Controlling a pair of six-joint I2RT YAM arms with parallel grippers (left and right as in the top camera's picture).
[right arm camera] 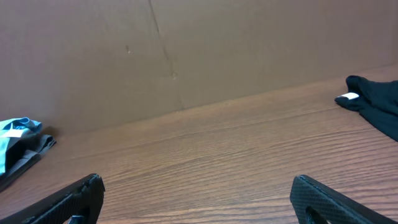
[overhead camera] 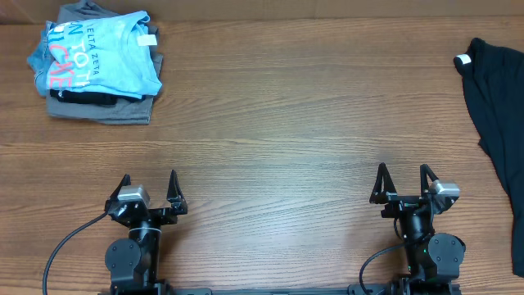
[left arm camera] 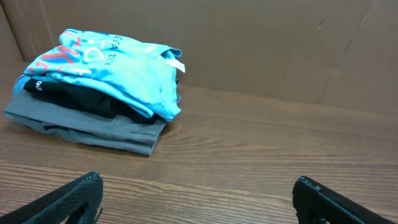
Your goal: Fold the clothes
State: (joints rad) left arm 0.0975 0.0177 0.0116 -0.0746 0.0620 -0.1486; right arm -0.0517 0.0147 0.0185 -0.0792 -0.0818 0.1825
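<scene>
While the light blue T-shirt [overhead camera: 98,53] tops a folded stack [overhead camera: 102,111] at the far left of the table [overhead camera: 270,115], well ahead of the left gripper [overhead camera: 148,175], both it and the right gripper [overhead camera: 402,167] hold their jaws spread wide and empty. Unfolded at the right edge, well apart from either, the black garment [overhead camera: 499,115] looks light and limp, probably best pinched at a hem corner.
</scene>
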